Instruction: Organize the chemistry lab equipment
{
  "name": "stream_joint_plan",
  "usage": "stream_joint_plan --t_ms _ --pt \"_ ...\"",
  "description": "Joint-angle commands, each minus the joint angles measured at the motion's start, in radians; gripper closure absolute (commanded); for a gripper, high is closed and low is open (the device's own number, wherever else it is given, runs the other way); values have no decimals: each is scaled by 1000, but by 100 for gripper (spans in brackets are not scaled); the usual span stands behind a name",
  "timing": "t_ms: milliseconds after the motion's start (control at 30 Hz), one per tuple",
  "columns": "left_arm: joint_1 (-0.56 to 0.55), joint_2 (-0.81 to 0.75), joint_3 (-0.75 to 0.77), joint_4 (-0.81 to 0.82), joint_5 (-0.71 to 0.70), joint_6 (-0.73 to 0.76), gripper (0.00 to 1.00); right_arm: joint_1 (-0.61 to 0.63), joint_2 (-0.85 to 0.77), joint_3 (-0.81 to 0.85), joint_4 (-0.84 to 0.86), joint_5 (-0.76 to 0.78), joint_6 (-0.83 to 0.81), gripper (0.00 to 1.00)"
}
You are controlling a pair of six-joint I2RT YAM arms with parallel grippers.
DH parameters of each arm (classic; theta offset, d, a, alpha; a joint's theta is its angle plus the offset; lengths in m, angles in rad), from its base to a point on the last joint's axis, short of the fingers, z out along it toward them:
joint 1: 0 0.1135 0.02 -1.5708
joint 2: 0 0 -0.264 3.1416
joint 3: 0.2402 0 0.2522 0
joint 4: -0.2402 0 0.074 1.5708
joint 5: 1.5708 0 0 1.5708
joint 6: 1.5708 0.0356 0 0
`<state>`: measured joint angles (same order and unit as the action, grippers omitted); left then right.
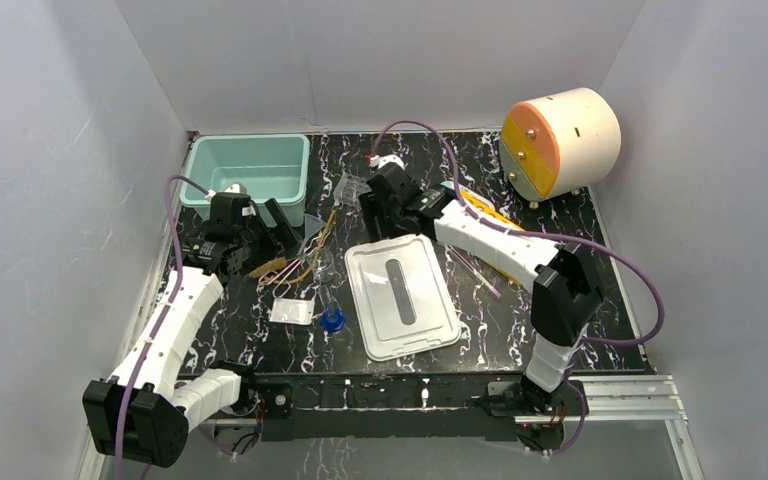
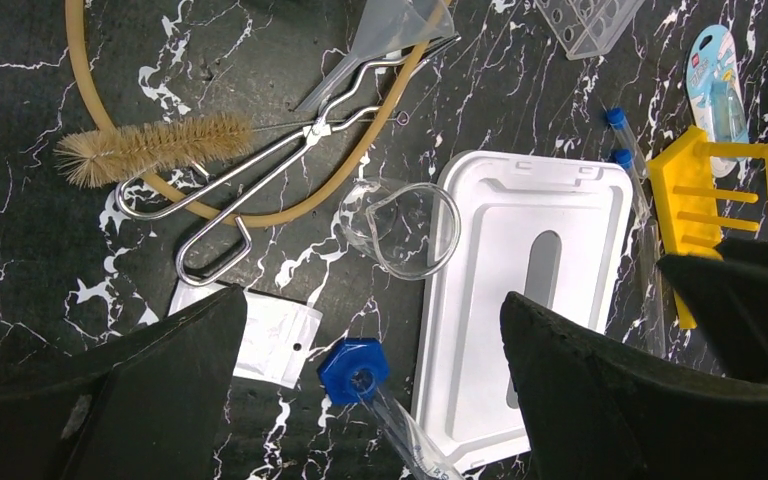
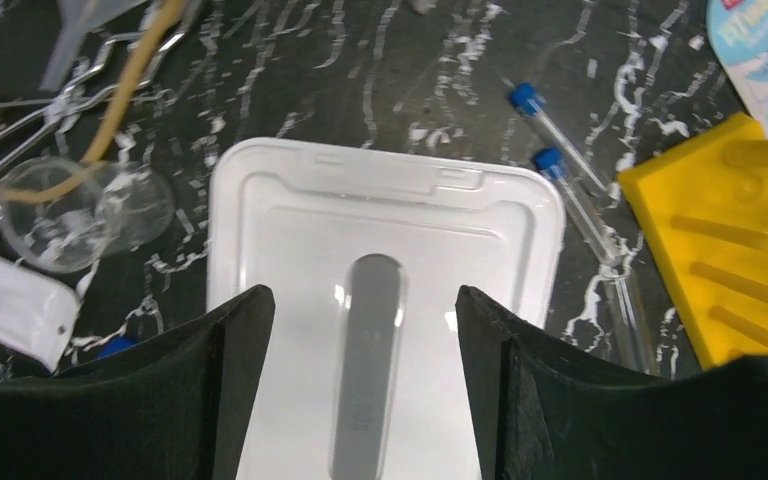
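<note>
Marbled table (image 1: 610, 340) | white lid (image 1: 402, 296) near front edge | yellow rack (image 3: 720, 250) right of lid

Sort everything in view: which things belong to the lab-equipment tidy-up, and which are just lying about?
Job: tan rubber tubing, test-tube brush, metal tongs, glass beaker, clear funnel, blue-capped tubes, white packet, yellow tube rack, clear tube rack.
Lying about: cream drum, white lid, teal bin.

The black marbled bench (image 1: 490, 335) carries a teal bin (image 1: 250, 170) at its far left corner and a cream drum (image 1: 565, 140) at its far right corner. A white lid (image 1: 400, 295) lies flat toward the near edge. Tan tubing (image 2: 76, 60) and a white packet (image 2: 275, 335) lie on its left-edge side, a yellow rack (image 2: 705, 195) on its right-edge side.
</note>
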<state>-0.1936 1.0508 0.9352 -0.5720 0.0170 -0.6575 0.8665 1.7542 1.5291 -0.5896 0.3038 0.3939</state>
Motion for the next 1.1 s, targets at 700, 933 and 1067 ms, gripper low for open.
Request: stream_joint_plan --t_ms 700,933,1067 --pt "-1 92 15 63 23 -5 2 -380 -165 -308 -1 -128 -205 44" --pt "-1 81 42 72 25 -12 2 -382 -230 -462 86 -103 -282 38" --pt "-1 84 78 73 30 -12 2 -388 -199 -480 120 -119 -361 36"
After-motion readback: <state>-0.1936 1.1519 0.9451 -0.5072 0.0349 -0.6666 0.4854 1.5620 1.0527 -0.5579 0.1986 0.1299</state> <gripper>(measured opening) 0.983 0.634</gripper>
